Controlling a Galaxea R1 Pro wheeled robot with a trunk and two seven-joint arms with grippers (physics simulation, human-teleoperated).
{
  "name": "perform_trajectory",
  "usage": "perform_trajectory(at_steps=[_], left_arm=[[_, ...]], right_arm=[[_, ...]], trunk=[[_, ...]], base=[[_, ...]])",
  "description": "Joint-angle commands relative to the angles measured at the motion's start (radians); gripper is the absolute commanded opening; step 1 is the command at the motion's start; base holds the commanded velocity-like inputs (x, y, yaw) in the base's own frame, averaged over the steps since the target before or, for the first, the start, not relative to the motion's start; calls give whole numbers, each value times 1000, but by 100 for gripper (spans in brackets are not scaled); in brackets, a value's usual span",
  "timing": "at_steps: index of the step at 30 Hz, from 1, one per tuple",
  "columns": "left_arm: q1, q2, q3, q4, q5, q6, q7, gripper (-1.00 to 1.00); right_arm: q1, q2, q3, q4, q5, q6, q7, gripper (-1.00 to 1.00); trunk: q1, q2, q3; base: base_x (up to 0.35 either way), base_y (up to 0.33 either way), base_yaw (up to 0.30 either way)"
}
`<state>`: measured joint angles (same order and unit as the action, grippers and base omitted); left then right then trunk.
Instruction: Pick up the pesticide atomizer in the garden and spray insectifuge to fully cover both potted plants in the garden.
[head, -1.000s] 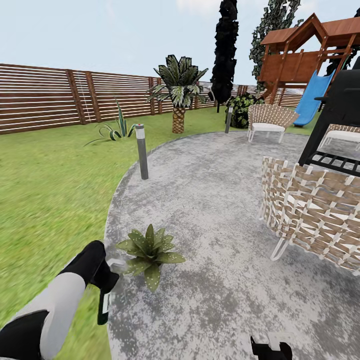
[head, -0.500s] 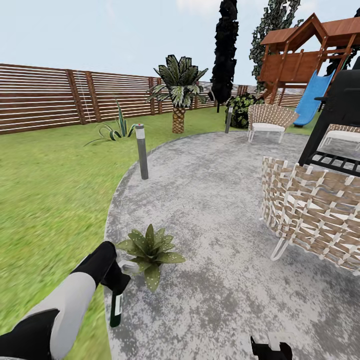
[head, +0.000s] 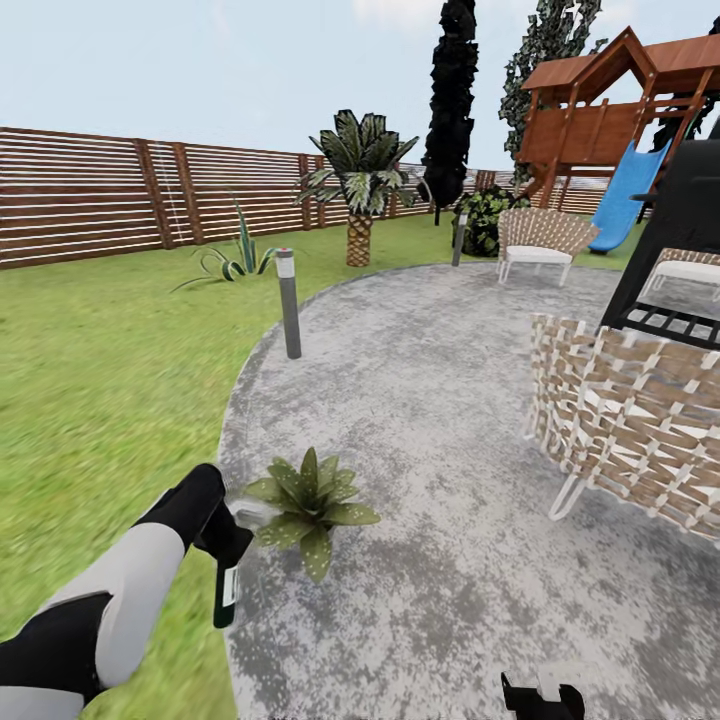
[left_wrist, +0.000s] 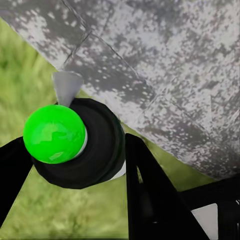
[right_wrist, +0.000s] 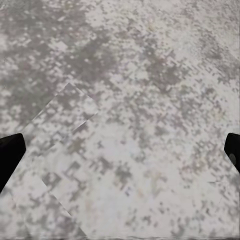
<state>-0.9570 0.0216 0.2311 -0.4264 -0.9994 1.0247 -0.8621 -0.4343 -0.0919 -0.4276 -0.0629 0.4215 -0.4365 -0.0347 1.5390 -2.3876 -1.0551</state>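
Grey paving (head: 430, 400), left gripper (head: 228, 535) gripping pesticide atomizer (head: 225, 595), seemingly beside potted plant (head: 312, 505)

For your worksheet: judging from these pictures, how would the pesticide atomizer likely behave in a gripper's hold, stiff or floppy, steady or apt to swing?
The pesticide atomizer probably stays stiff: it hangs straight below the left gripper. Held near its black top, the slim body may swing. Its round cap could slip between the fingers.

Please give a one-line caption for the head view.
Left gripper holds dark green atomizer bottle beside spiky green rosette plant.
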Motion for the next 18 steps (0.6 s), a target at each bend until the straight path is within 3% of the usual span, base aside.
perform_trajectory(at_steps=[1, 7, 13, 16, 18], left_arm=[[1, 0, 6, -1, -10, 3, -9, -100], [5, 12, 4, -3, -18, 1, -9, -100], [14, 94, 1, -13, -24, -11, -8, -100], [19, 161, 4, -16, -14, -26, -11, -100], [57, 193, 6, -17, -9, -123, -11, -100]], right_arm=[[-1, 0, -7, 2, 10, -4, -4, 100], [-1, 0, -6, 2, 11, -4, -4, 100], [-1, 0, -6, 2, 10, -4, -4, 100], [-1, 0, -6, 2, 10, -5, -4, 100], [0, 0, -6, 0, 10, -5, -3, 100]], trunk=[[0, 0, -1], [0, 0, -1], [0, 0, -1], [0, 0, -1], [0, 0, -1]], base=[[-123, 295, 0], [-197, 263, 0], [-232, 238, 0], [-234, 234, 0], [-234, 234, 0]])
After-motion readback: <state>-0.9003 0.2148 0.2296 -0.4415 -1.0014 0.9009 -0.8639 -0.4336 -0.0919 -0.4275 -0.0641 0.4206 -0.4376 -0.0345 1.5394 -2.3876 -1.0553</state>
